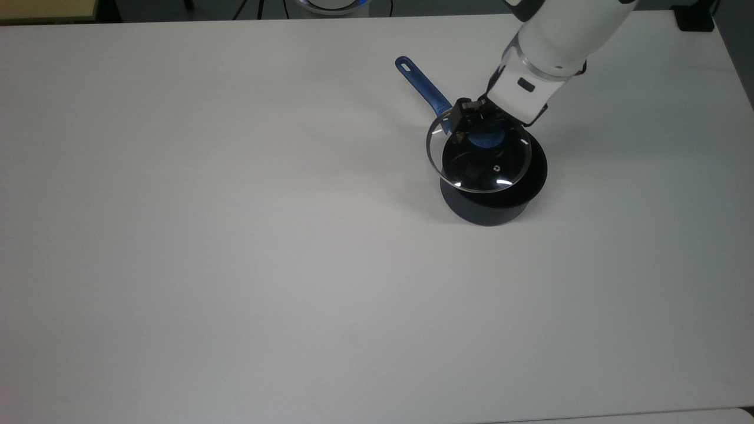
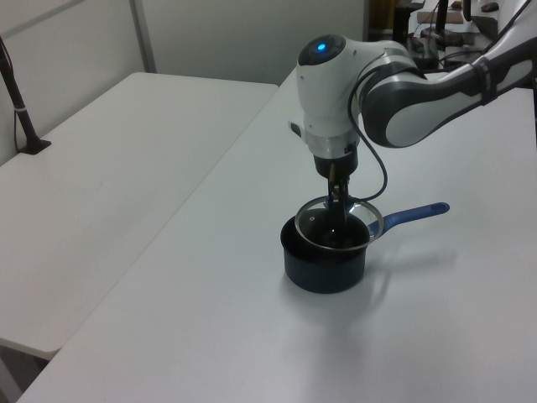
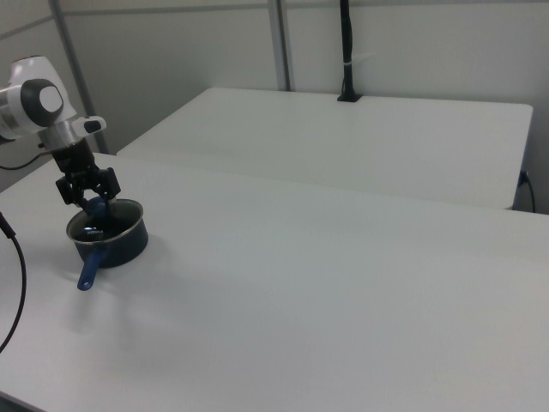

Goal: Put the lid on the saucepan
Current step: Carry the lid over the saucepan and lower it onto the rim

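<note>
The round clear glass lid with a thin metal rim and blue knob [image 1: 479,157] [image 2: 339,222] [image 3: 101,216] is hanging just above the small dark navy saucepan [image 1: 493,197] [image 2: 324,262] [image 3: 111,242], offset toward the top view's upper left, overhanging the rim there. The saucepan is standing upright on the table, its long blue handle pointing to the top view's upper left.

Lid [image 1: 480,162] in the hand [image 1: 482,125], seemingly just above the saucepan [image 1: 500,200] on the table [image 1: 235,235].
</note>
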{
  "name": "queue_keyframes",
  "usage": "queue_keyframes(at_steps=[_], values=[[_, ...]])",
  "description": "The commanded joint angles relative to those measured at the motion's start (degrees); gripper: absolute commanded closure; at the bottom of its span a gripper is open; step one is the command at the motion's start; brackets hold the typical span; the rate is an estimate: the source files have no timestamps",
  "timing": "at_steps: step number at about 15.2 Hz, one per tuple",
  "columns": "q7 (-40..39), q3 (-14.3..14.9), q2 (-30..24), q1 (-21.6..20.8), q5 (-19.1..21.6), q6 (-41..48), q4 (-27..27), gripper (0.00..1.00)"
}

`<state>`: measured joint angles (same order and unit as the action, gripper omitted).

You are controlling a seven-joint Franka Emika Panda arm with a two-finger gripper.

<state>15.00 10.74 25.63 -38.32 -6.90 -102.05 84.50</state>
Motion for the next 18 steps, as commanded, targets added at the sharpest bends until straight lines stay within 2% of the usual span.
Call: queue_keyframes(at_steps=[1,13,18], values=[[2.31,0.34,2.23,-1.32,-0.74,0.63,-3.81,0.43],[2.75,0.43,5.31,-1.32,-0.48,0.54,-8.2,0.43],[3.37,0.43,5.93,-1.32,-0.48,0.54,-8.38,0.41]])
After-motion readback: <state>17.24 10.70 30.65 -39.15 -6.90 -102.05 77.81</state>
